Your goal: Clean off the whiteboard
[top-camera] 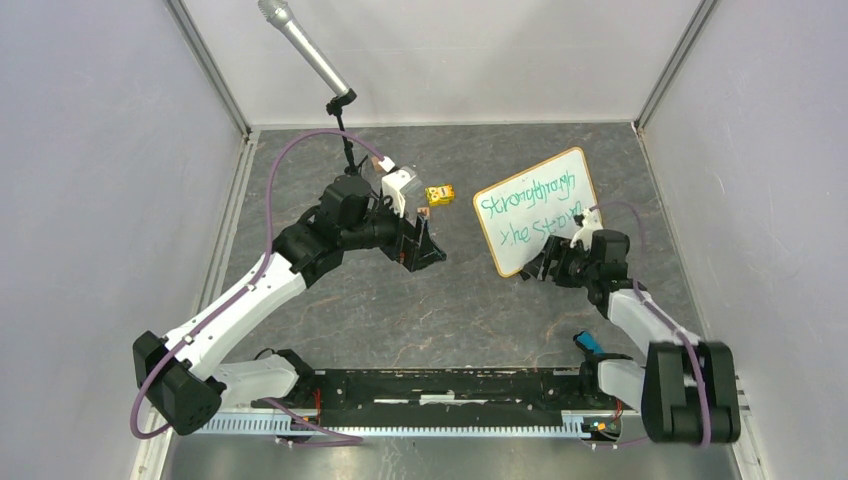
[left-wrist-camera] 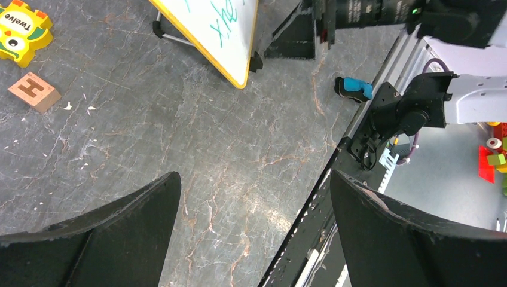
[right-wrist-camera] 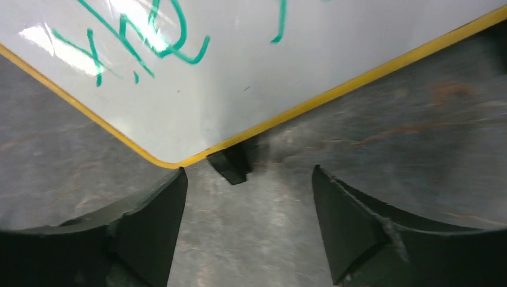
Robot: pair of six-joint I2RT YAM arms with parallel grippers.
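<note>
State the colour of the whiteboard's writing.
Green; it shows clearest on the whiteboard in the right wrist view.

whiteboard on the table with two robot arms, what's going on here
Two arms are set to erase the whiteboard, which stands propped on the table with green handwriting across it; nothing looks wiped yet. The right gripper is open, low at the board's near corner by a black foot, gripping nothing. The left gripper is open and empty, apart from the board.
</note>
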